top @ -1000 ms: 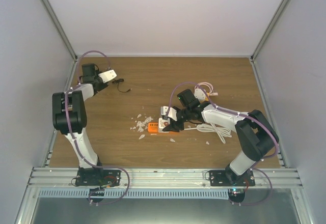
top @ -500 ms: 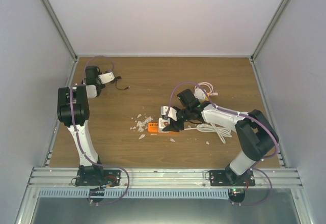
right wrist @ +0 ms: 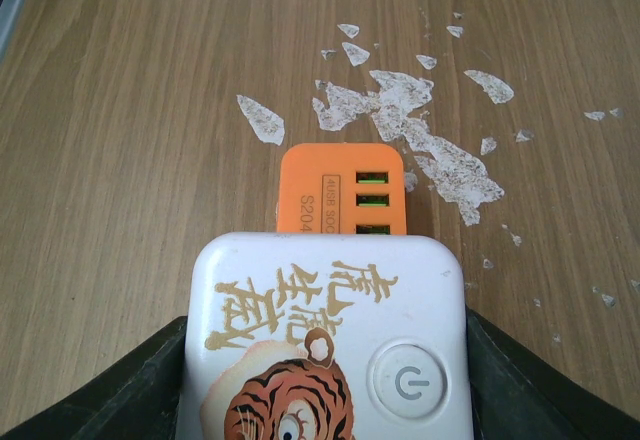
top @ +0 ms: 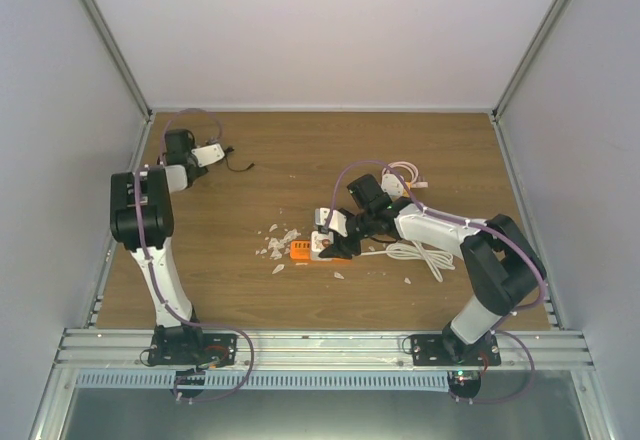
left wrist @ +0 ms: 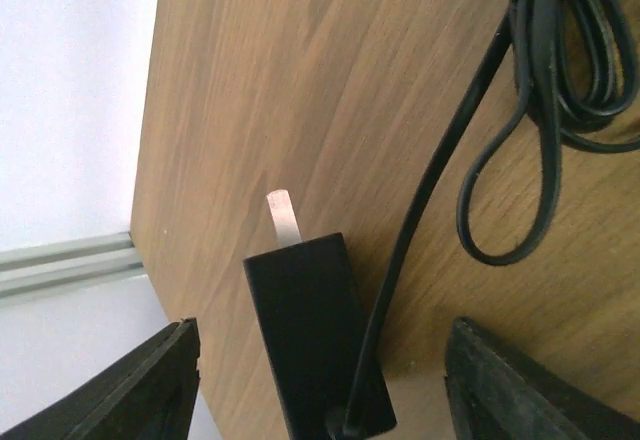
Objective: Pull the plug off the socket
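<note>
The black plug (left wrist: 315, 340) lies on the wooden table with one metal prong showing, free of the socket. Its black cable (left wrist: 540, 80) coils just beyond it and shows in the top view as a black cable (top: 237, 165). My left gripper (left wrist: 322, 328) is open, its fingers standing apart on either side of the plug without touching it, at the table's far left (top: 205, 154). The white socket (right wrist: 325, 340) with a tiger picture and an orange USB block (right wrist: 343, 190) sits mid-table (top: 322, 247). My right gripper (right wrist: 327, 322) is shut on it (top: 335, 232).
White flakes (right wrist: 420, 130) are scattered on the wood mostly to the left of the socket (top: 278, 240). A coiled white cable (top: 415, 255) lies right of the socket, a pinkish cable (top: 402, 173) behind it. The enclosure's left wall (top: 60, 160) stands close to the left gripper.
My left gripper has opened and let go of the black plug, after drawing slightly toward the back left. The right arm and the socket have not moved.
</note>
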`<state>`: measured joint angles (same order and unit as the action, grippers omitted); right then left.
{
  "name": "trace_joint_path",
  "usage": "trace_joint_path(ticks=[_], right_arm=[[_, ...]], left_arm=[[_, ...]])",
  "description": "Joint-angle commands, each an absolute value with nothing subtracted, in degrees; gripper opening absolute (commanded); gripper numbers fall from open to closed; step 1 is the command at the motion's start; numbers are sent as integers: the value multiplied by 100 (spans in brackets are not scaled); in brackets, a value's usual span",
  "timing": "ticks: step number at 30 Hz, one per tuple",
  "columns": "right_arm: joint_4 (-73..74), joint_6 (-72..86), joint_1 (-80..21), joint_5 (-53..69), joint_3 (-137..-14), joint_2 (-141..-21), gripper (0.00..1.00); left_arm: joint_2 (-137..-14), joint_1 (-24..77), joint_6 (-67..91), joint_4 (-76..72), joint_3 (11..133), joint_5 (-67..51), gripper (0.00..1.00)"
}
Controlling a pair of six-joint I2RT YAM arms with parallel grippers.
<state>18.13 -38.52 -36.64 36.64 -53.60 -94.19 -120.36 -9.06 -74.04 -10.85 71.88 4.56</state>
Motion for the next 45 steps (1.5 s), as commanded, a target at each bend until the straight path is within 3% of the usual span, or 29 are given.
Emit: trace_joint_path(ticks=[1,9,11,28,32,39,45], right_arm=[[2655,-3731,-3614,3182,-5199,-9728,13],[2514,-3568,-3729,3097,-5340,-9788,13],[2463,-3516,-3769,3028,-5379,-9829,13],[2205,-3215,-3947,3010,-6277,-10358,16],[2212,-3234,-3968,3068,-6309,-10217,30],[2409,-3281,-3951,3243,-6409,-9826,71],[2537,-3386,-3813,3531,-6328,-9495,87]], left_arm=[[-11643,-994,-7151,-377,7260,-61,71],[-10947,-1140,-6754,883,7168,-1145,88],[-10792,-1158,-6653,1064,7137,-1366,98],[-9786,-920,-5887,2375,7082,-3254,99],[-9468,-699,-5828,2572,6893,-3603,99],[-9078,-232,-5661,2825,6541,-4017,99],[-8819,276,-5587,2911,6203,-4133,99]])
